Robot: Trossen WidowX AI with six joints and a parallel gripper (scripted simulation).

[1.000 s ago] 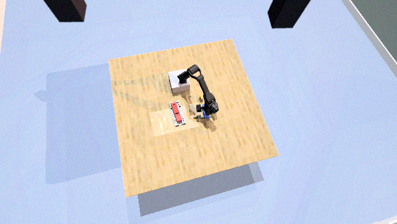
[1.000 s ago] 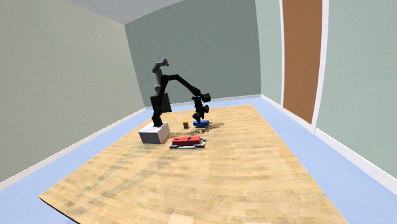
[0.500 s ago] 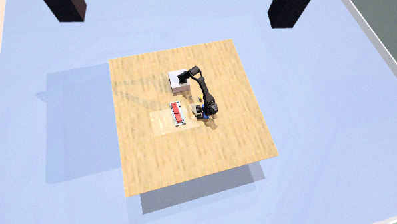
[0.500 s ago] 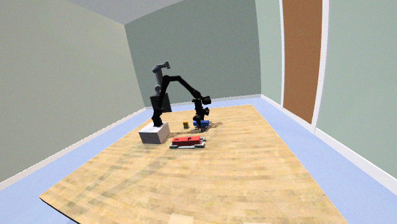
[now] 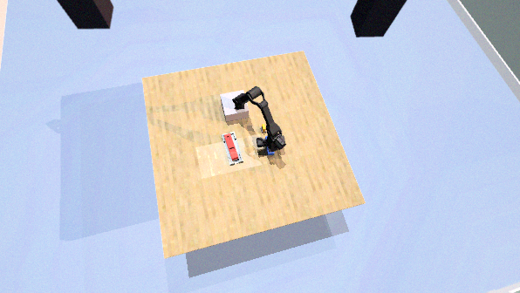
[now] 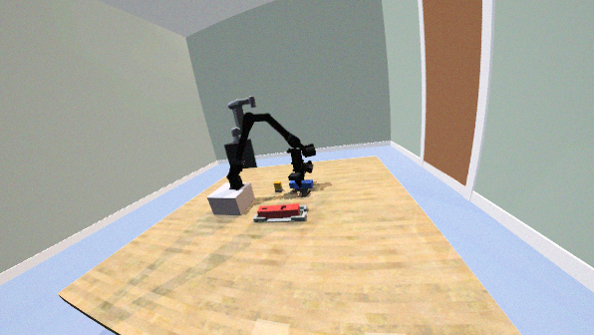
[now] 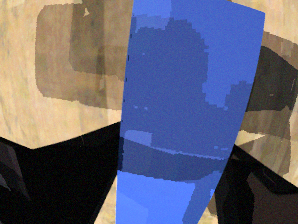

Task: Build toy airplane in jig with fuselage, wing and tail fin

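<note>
The red fuselage [image 5: 230, 148] [image 6: 275, 211] lies lengthwise in the pale grey jig [image 6: 282, 219], with dark sockets on its top. It looks level. The blue wing [image 5: 270, 153] [image 6: 308, 184] [image 7: 167, 95] is at table height, farther from the arm's base than the tail fin. My gripper [image 6: 300, 185] [image 7: 173, 136] points down and is shut on the wing, with one black finger against each long side. Whether the wing touches the table is hard to tell. The yellow tail fin [image 5: 263, 128] [image 6: 277, 185] stands on the table beside the wing, on a dark lower part.
The arm's pale base block [image 5: 236, 116] [image 6: 225, 204] stands on the wooden table [image 5: 196, 218] [image 6: 349, 269] near one end of the jig. The jig lies a short way to the side of the wing, and the tail fin is close to the gripper.
</note>
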